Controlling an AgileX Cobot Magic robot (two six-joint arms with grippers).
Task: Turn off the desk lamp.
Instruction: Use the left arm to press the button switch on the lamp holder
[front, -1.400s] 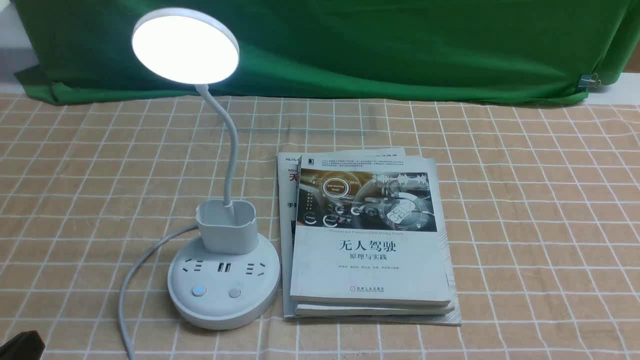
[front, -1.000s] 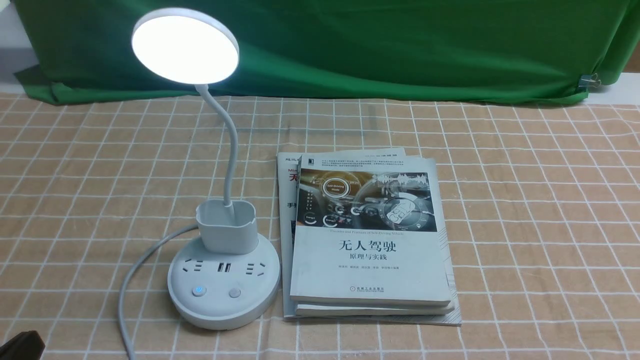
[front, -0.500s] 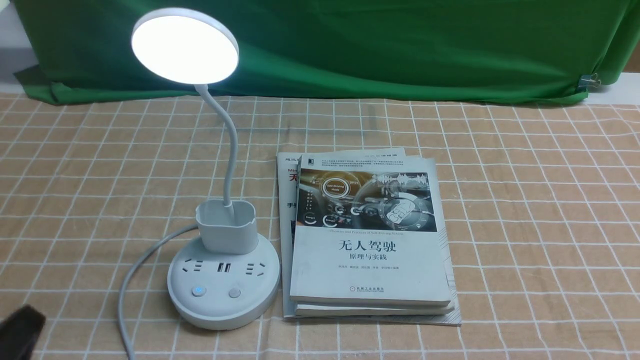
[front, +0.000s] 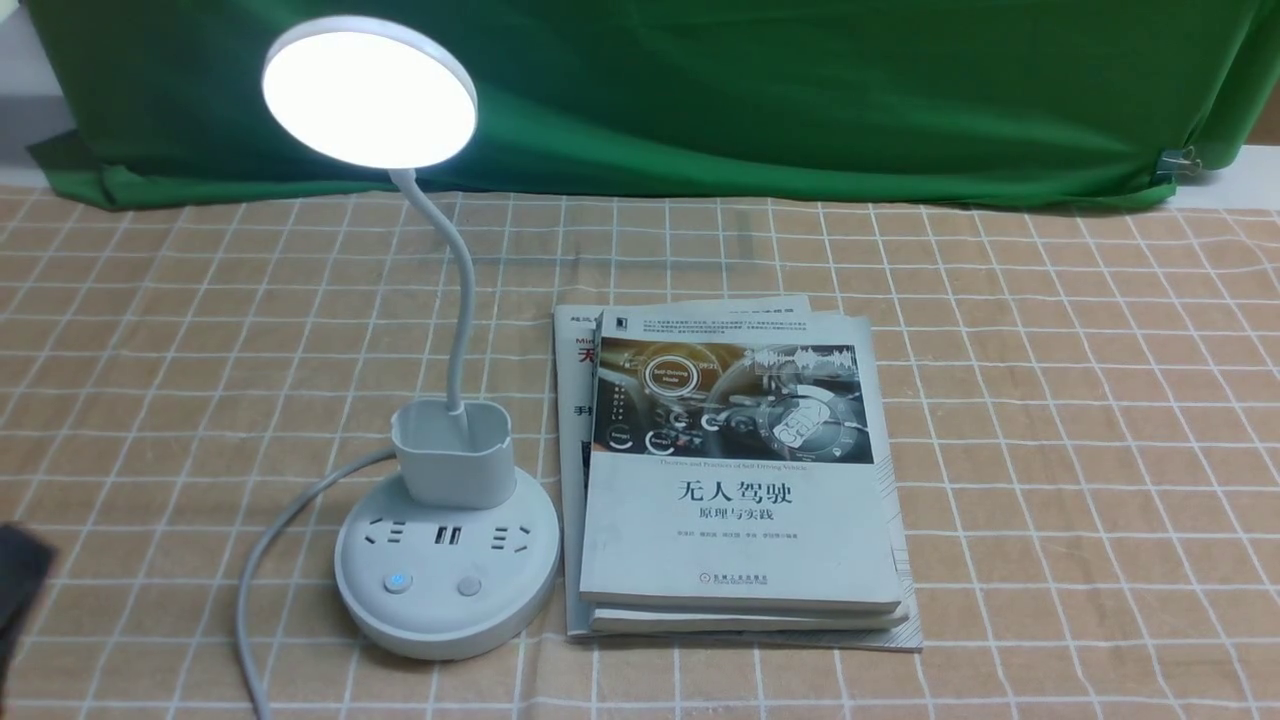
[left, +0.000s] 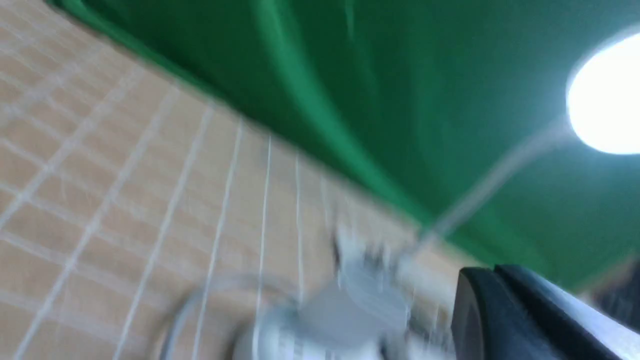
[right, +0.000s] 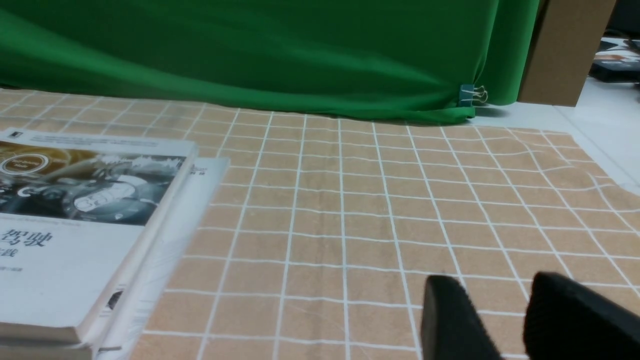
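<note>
nearest the robot, the left gripper (front: 18, 580) is only a dark blur at the left edge of the front view, low over the checked tablecloth (front: 1050, 420) and well apart from the lamp. its smeared wrist view shows one black finger (left: 520, 310), and the gripper is fully shut, holding nothing. the right gripper (right: 495, 282) shows only in its own wrist view — two black fingers spread with a clear gap, bare cloth between them, touching nothing.

the desk lamp (front: 455, 470) stands left of centre on the cloth, its round base (front: 447, 615) just beside the left edge of a stack of books (front: 740, 500). two buttons sit on the base's near side, the left button (front: 398, 582) glowing blue. the lamp's long axis runs upright: cup holder (front: 440, 440) behind the sockets, then the thin neck (front: 462, 300) rising and curving left at the top. the lit disc head (front: 370, 90) faces the robot, tilted a little down. farthest back hangs a green backdrop (front: 750, 90).
</note>
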